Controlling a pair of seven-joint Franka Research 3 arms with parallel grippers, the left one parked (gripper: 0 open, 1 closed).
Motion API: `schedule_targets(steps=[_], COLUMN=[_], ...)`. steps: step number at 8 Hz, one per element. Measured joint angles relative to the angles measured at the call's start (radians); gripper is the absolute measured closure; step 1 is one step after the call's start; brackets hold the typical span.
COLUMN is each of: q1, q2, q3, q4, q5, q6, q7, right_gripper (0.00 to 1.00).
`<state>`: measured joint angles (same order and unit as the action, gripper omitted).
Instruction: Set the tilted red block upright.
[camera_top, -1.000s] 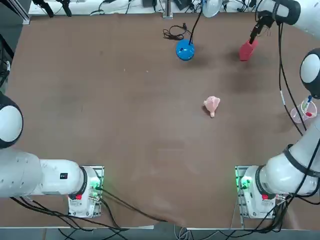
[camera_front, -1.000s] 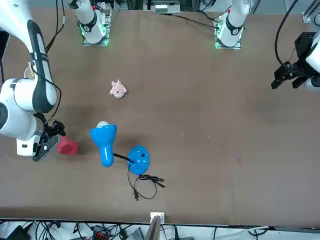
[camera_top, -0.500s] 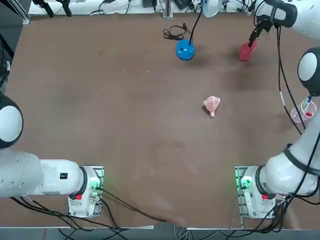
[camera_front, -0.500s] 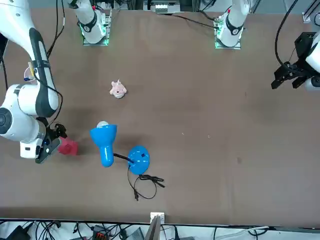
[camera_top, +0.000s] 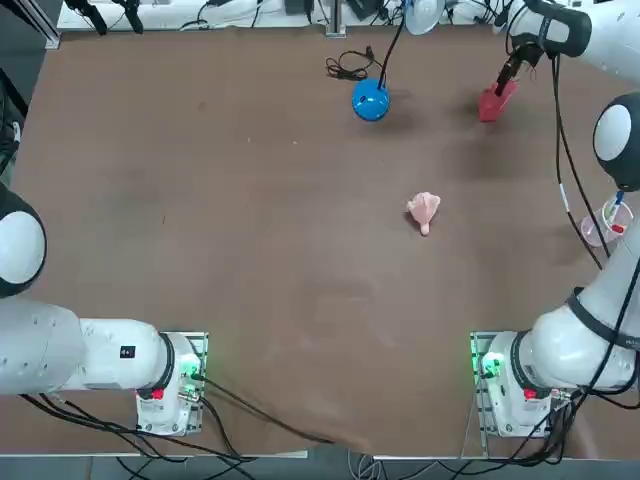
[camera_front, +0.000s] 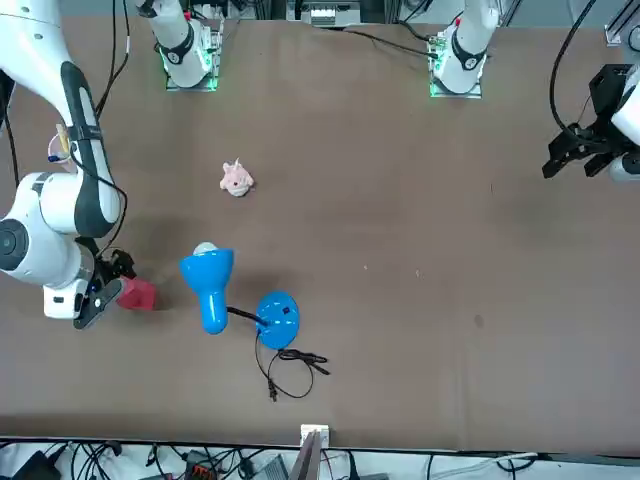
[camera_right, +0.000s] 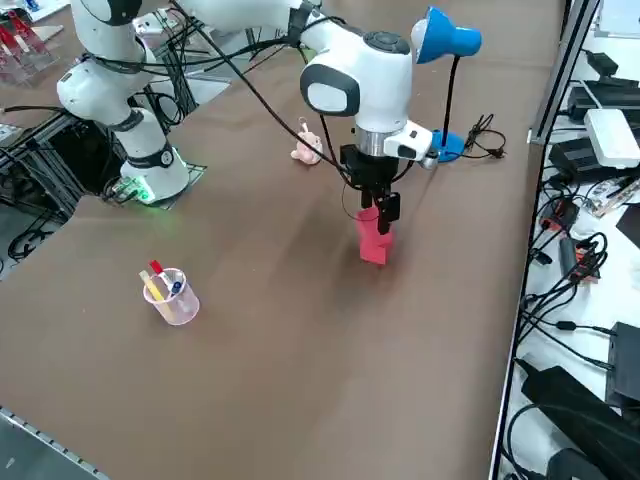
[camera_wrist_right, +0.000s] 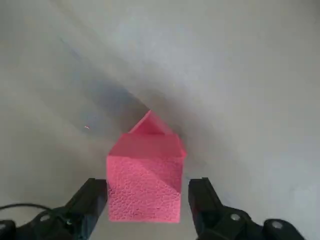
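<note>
The brown desk (camera_top: 250, 270) carries the whole scene, and the right arm (camera_right: 350, 78) reaches far across it, its wrist lowered toward the far edge. A blue lamp (camera_front: 208, 280) stands out over the desk near that wrist, its cord running toward a round blue piece (camera_front: 278, 320). Well apart from both, toward the arm's base, a cup (camera_right: 174, 302) holds a few pens.

At the end of the arm, the right gripper (camera_wrist_right: 149, 181) has its jaws spread wide around the upper part of the red block (camera_wrist_right: 145, 190). One finger comes very close to the block's side, and there is a visible gap at the other, so the block does not look clamped; whether the nearer finger touches it cannot be told. The block's lower part reaches down below the fingers, and it looks tilted rather than squarely upright.

The smallest thing, a pale pink toy (camera_front: 236, 179), sits well apart and plays no part in the job.

As for progress, the approach looks nearly done, with the gripper still lowering, and the jaws are placed about the block. Closing on it, turning it upright, letting go and backing away appear to remain.
</note>
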<state>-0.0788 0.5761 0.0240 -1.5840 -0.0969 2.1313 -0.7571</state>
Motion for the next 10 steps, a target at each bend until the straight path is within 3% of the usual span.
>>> schedule_targets(steps=[6, 9, 10], q1=[0.0, 0.0, 0.0], q2=[0.02, 0.032, 0.033], q3=[0.0, 0.0, 0.0], q4=[0.0, 0.0, 0.001], q5=[0.0, 0.0, 0.0], q6=[0.005, 0.017, 0.018], q7=[-0.003, -0.004, -0.004], right_gripper=[0.02, 0.07, 0.14])
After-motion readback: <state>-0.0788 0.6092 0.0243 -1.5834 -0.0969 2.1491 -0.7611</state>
